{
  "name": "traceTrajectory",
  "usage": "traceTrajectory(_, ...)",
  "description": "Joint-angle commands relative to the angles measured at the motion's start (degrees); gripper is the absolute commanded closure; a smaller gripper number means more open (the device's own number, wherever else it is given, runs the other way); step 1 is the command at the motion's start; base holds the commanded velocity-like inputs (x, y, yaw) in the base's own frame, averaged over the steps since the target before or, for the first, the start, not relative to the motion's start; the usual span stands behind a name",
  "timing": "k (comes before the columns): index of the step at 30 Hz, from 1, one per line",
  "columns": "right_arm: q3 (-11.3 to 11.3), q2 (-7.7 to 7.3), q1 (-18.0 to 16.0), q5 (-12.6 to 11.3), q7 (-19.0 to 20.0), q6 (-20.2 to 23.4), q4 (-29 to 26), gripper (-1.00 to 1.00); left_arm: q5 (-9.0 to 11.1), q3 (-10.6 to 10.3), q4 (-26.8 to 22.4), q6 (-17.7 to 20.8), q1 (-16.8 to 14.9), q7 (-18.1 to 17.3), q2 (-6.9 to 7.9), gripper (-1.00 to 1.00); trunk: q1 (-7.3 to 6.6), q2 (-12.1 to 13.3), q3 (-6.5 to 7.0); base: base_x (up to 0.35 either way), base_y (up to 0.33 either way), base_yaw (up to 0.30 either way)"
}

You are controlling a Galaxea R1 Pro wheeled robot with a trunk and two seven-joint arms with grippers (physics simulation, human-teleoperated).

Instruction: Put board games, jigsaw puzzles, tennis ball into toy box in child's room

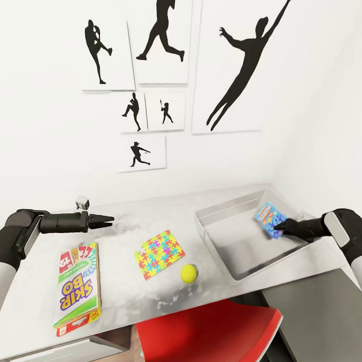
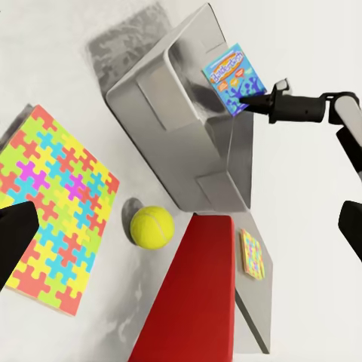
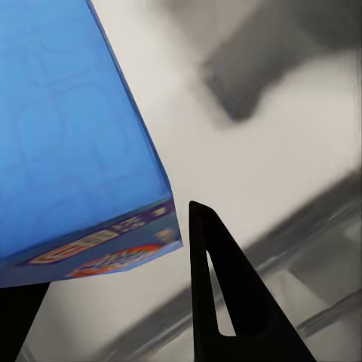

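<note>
My right gripper (image 1: pixel 277 227) is shut on the blue board game (image 1: pixel 268 219), holding it tilted just over the far right part of the light grey toy box (image 1: pixel 216 246). In the right wrist view a dark finger (image 3: pixel 219 294) presses the blue box (image 3: pixel 75 136). On the table (image 1: pixel 121 300) lie the Skip-Bo board game (image 1: pixel 79 287), a jigsaw puzzle (image 1: pixel 159 254) and the tennis ball (image 1: pixel 189 273). Another jigsaw puzzle (image 2: pixel 253 255) lies on the lower side section. My left gripper (image 1: pixel 108 220) hovers open above the table, beyond the Skip-Bo box, nothing between its fingers (image 2: pixel 15 237).
A red chair (image 1: pixel 210 336) is tucked under the table's front edge, below the ball. White walls with black sports silhouettes (image 1: pixel 156 52) close off the back and right. A small white object (image 1: pixel 83 201) stands at the table's back left.
</note>
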Motion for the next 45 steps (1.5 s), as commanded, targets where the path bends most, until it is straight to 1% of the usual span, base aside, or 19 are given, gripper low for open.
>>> traceTrajectory(1, 0.3, -0.07, -0.2, 0.5, 0.5, 0.1, 0.0, 1.00, 0.0, 0.0, 0.0, 0.6, 0.0, -0.2, 0.01, -1.00, 0.03, -0.1, -0.11, 0.000, 0.000, 0.000)
traceTrajectory(20, 0.2, 0.05, -0.8, 0.3, 0.1, -0.1, 0.0, 1.00, 0.0, 0.0, 0.0, 0.7, 0.0, -0.2, 0.01, -1.00, 0.03, -0.1, -0.11, 0.000, 0.000, 0.000)
traceTrajectory(21, 0.2, 0.18, -0.8, 0.3, 0.1, -0.1, 0.0, -1.00, 0.0, 0.0, 0.0, 0.7, 0.0, -0.2, 0.01, -1.00, 0.03, -0.1, -0.11, 0.000, 0.000, 0.000)
traceTrajectory(24, 0.2, 0.64, -1.0, 0.3, 0.1, -0.2, 0.0, -1.00, 0.0, -0.1, 0.0, 0.6, 0.0, -0.2, 0.01, -1.00, 0.03, -0.1, -0.11, 0.000, 0.000, 0.000)
traceTrajectory(26, 0.2, 1.32, -1.1, 0.4, 0.0, -0.2, 0.0, -1.00, 0.0, -0.1, 0.0, 0.7, 0.0, -0.2, 0.01, -1.00, 0.03, -0.1, -0.11, 0.000, 0.000, 0.000)
traceTrajectory(30, 0.2, 2.08, -1.3, 0.6, 0.0, -0.2, 0.1, -1.00, 0.0, -0.1, 0.0, 0.7, 0.0, -0.2, 0.01, -1.00, 0.03, -0.1, -0.11, 0.000, 0.000, 0.000)
traceTrajectory(36, 0.2, 2.29, -1.9, 0.6, 0.0, -0.9, 1.6, -1.00, 0.0, 0.0, 0.0, 0.6, 0.0, -0.2, 0.03, -1.00, 0.03, -0.1, -0.11, 0.000, 0.000, 0.000)
traceTrajectory(45, 0.1, 2.15, -2.4, 0.5, 0.1, -1.0, 1.9, -1.00, 0.0, -0.1, 0.0, 0.6, 0.0, -0.2, 0.01, -1.00, 0.03, -0.1, -0.11, 0.000, 0.000, 0.000)
